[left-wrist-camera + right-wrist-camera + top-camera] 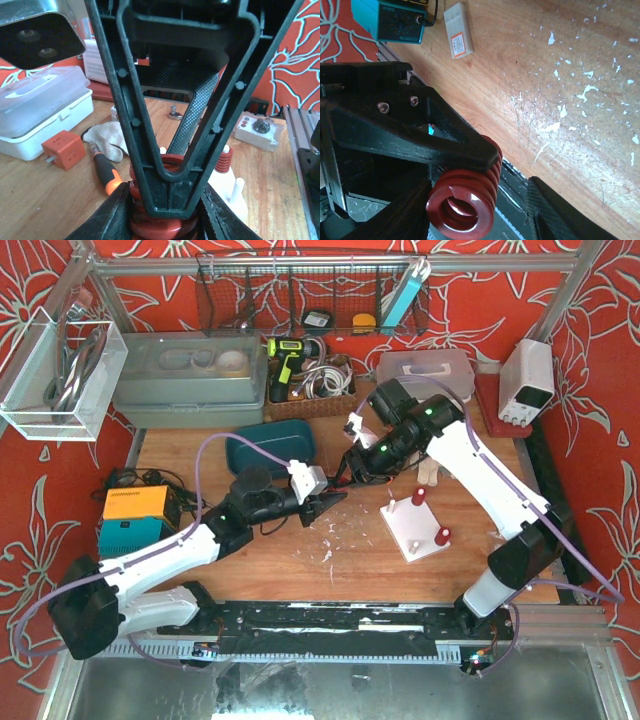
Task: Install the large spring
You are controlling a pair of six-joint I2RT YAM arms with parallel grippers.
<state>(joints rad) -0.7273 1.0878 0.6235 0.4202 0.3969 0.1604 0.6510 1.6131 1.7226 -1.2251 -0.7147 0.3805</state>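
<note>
I judge this to be a handover in the air, the step before the spring goes on a peg. The left gripper (330, 500) is clamped on the spring (462, 200), over the middle of the table (300, 565) and not touching it. The right gripper (350, 468) meets it from the far side. Its jaws stand around the same spring, but in the right wrist view I see a gap between one pad and the coils, so it does not hold yet.

Next, the right jaws must press firmly on the coils before the left ones let go, otherwise the spring can drop. After that the carry goes to the white base (405, 530) just to the right.

The table is wood with many white flecks. Red flowered walls stand around it, and a screwdriver (102, 167) and an orange block (62, 149) lie on it
</note>
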